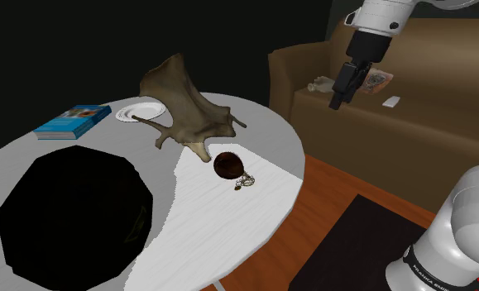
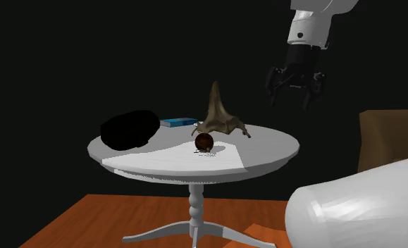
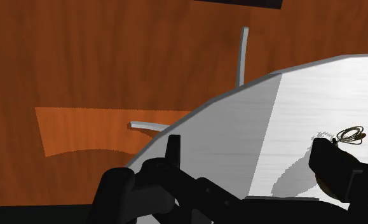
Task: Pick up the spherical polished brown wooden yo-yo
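Book (image 1: 74,121): a blue book is lying at the upper left of the shoulder view, near the table's far rim.
Black object (image 1: 72,211): a bulky, pure black shape is covering the lower left of the tabletop; in the second exterior view (image 2: 128,129) it is sitting left of centre.
Plate (image 1: 140,111): a small white plate is resting just right of the book.
Brown form (image 1: 184,107): a gnarled, pointed brown object is standing at the top centre of the table, partly overlapping the plate.
Yo-yo (image 1: 227,164): a dark brown, glossy, rounded body is sitting on the table at the centre of the shoulder view, just below the brown form, and in the second exterior view (image 2: 204,143) at the centre, in front of it.
String (image 1: 246,182): a thin coil is lying against the yo-yo's lower right side.
Table (image 1: 229,240): a round, pale grey-white top is standing on a turned white pedestal (image 2: 194,204).
Floor (image 1: 328,198): orange-brown wooden boards are showing right of the table.
Gripper (image 2: 292,95): it is hanging high at the upper right, well apart from the yo-yo, with its fingers spread and nothing between them.
Sofa (image 1: 411,107): a brown couch is standing at the upper right against dark walls.
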